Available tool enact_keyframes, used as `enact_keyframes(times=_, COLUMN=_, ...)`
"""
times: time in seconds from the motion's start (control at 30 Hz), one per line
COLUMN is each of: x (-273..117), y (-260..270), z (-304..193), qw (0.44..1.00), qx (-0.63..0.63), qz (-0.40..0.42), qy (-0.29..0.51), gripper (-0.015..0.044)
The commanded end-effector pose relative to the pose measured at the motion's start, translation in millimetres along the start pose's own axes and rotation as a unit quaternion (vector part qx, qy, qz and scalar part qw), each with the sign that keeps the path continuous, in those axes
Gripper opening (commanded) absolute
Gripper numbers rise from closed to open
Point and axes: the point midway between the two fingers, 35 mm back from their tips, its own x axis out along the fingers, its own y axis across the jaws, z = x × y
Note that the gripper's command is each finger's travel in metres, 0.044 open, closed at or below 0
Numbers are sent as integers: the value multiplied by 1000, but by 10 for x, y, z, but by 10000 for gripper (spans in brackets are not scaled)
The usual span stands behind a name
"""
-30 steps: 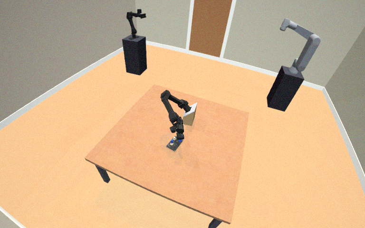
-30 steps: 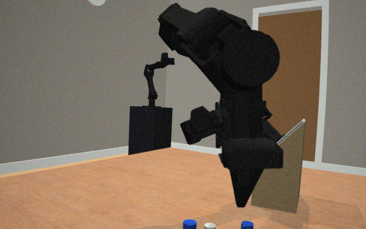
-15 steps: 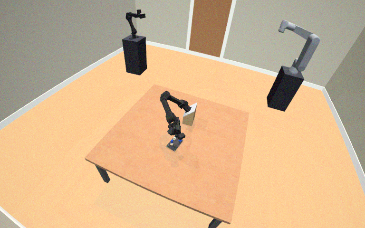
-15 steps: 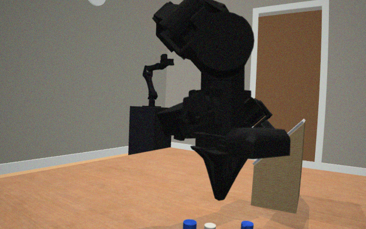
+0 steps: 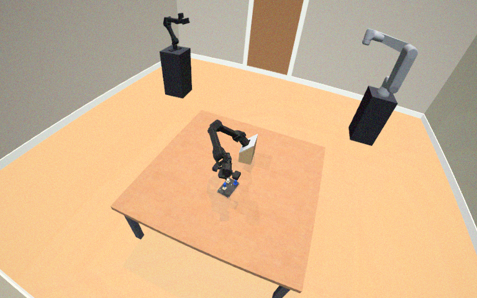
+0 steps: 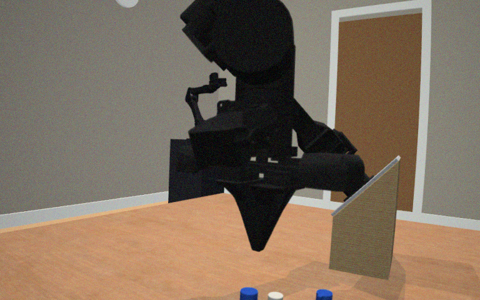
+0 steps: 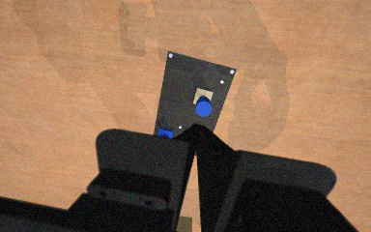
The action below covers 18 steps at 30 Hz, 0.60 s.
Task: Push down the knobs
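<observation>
Tool (image 5: 230, 176) (image 6: 259, 249) (image 7: 198, 130): fingers shut together, nothing held, tips above the board and apart from the knobs. Circuit board (image 5: 228, 192) (image 7: 181, 87) is below and ahead of my tips, over the tabletop (image 5: 158, 196) (image 6: 105, 247) (image 7: 58, 121). One blue knob (image 5: 224, 184) (image 6: 249, 293) (image 7: 204, 108) lies just beyond the tips in the wrist view; another blue knob (image 5: 235, 182) (image 6: 324, 294) and a white knob (image 5: 228, 179) (image 6: 275, 295) also show. Seating depths: cannot tell. Handling estimate: knobs light, stiff, perhaps slick on top; potentiometer joints the fragile part. No grasp needed; contact should be closed tips on the centre of each cap, pressing straight along the shaft. Off-centre or sideways load could lever a potentiometer loose. Board presumably light, so it may skid on its legs.
</observation>
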Motion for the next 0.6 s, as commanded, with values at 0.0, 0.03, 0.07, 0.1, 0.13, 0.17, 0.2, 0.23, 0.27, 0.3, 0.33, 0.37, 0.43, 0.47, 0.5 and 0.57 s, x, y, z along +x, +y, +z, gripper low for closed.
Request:
enact_keyframes(times=0.0, x=-27, y=-43, z=52, qw=999, qx=-40, qz=-4, qy=-1, gripper=0)
enact_keyframes(times=0.03, x=-27, y=-43, z=52, qw=999, qx=-40, qz=-4, qy=-1, gripper=0)
enact_keyframes(times=0.07, x=-27, y=-43, z=52, qw=999, qx=-40, qz=-4, qy=-1, gripper=0)
enact_keyframes(times=0.1, x=-27, y=-43, z=52, qw=999, qx=-40, qz=-4, qy=-1, gripper=0)
enact_keyframes(times=0.13, x=-27, y=-43, z=52, qw=999, qx=-40, qz=-4, qy=-1, gripper=0)
enact_keyframes(times=0.17, x=-2, y=-43, z=53, qw=999, qx=-40, qz=-4, qy=-1, gripper=0)
enact_keyframes(times=0.2, x=73, y=-44, z=54, qw=999, qx=-40, qz=-4, qy=-2, gripper=0)
enact_keyframes(times=0.23, x=148, y=-46, z=54, qw=999, qx=-40, qz=-4, qy=-2, gripper=0)
enact_keyframes(times=0.27, x=173, y=-47, z=53, qw=999, qx=-40, qz=-4, qy=-2, gripper=0)
enact_keyframes(times=0.3, x=173, y=-47, z=53, qw=999, qx=-40, qz=-4, qy=-2, gripper=0)
enact_keyframes(times=0.33, x=173, y=-47, z=53, qw=999, qx=-40, qz=-4, qy=-2, gripper=0)
enact_keyframes(times=0.37, x=173, y=-47, z=53, qw=999, qx=-40, qz=-4, qy=-2, gripper=0)
enact_keyframes(times=0.43, x=173, y=-47, z=53, qw=999, qx=-40, qz=-4, qy=-2, gripper=0)
enact_keyframes(times=0.47, x=175, y=-47, z=53, qw=999, qx=-40, qz=-4, qy=-2, gripper=0)
enact_keyframes(times=0.5, x=180, y=-47, z=53, qw=999, qx=-40, qz=-4, qy=-2, gripper=0)
enact_keyframes(times=0.57, x=197, y=-47, z=54, qw=999, qx=-40, qz=-4, qy=-2, gripper=0)
